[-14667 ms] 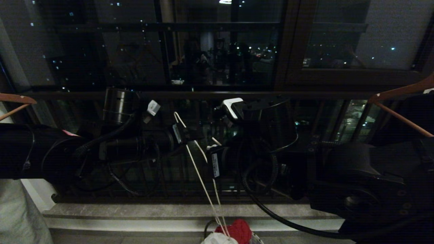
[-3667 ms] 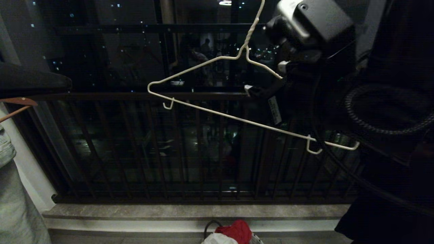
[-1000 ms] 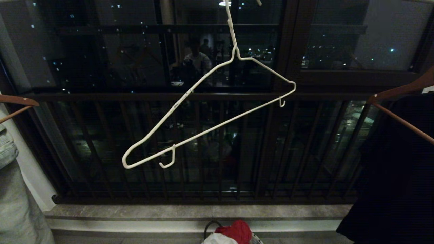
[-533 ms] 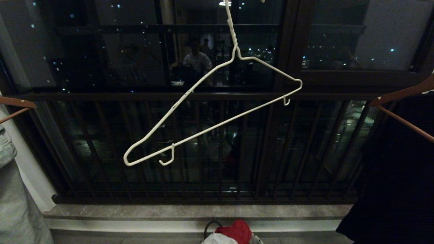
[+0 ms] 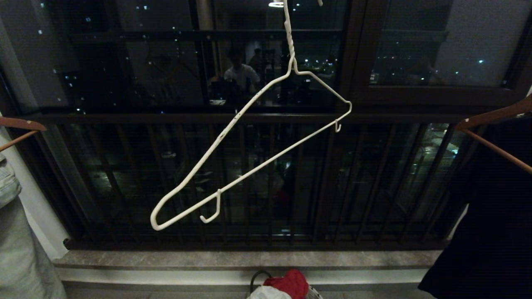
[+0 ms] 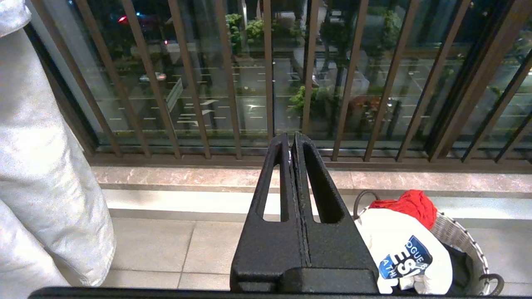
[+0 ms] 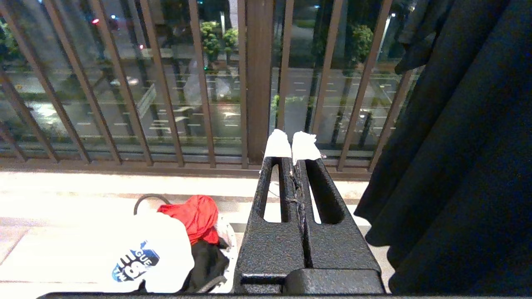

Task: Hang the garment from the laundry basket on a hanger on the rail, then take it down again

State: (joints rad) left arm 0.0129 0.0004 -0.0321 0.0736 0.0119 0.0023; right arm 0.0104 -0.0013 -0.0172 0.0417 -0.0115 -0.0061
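The white wire hanger [image 5: 289, 41] hangs bare and tilted before the window, its hook running out of the top of the head view. The rail is out of view. On the floor stands the laundry basket [image 6: 461, 236], holding the garment [image 6: 399, 249], a crumpled white T-shirt with its blue print up, beside a red cloth [image 6: 409, 205]. The head view catches the basket's handle [image 5: 257, 277] at its lower edge. My left gripper [image 6: 291, 139] is shut and empty above the floor left of the basket. My right gripper [image 7: 291, 145], white-tipped, is shut and empty to the basket's right.
A dark balcony railing [image 5: 249, 118] and a stone sill [image 5: 208, 259] lie ahead. A black garment [image 7: 457, 145] on an orange-brown hanger [image 5: 490, 114] hangs at the right, close to the right gripper. A pale grey cloth [image 6: 41, 187] hangs at the left under another orange-brown hanger [image 5: 20, 123].
Seconds ago my right gripper held the hanger up high; both arms have since left the head view. Over the last second the hanger has swung, its low left end dipping and its right end shifting left.
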